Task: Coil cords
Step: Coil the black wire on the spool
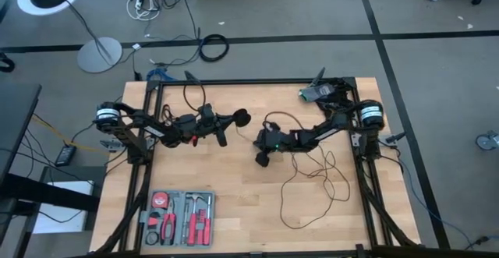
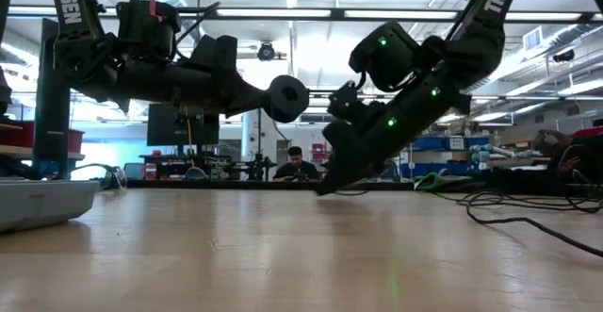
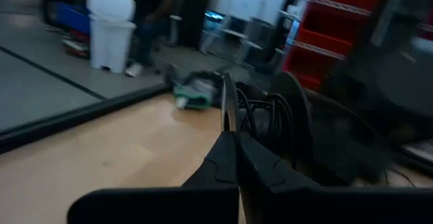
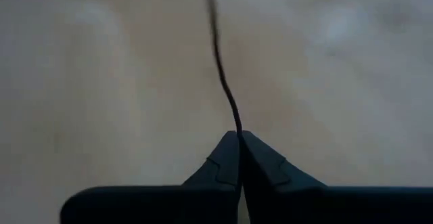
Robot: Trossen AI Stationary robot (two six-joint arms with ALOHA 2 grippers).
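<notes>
Currently the table [image 1: 234, 172] has open wood mid-front; a tool tray [image 1: 178, 217] sits near its front-left edge. Loose loops of the cord [image 1: 312, 184] sprawl right of centre, toward the right frame. Left end effector [image 1: 231, 119] is clenched on the cord's puck [image 1: 242, 118], held aloft, likely as the coil's anchor. Right end effector [image 4: 239, 137], low near centre, pinches the wire, probably to draw in slack.
</notes>
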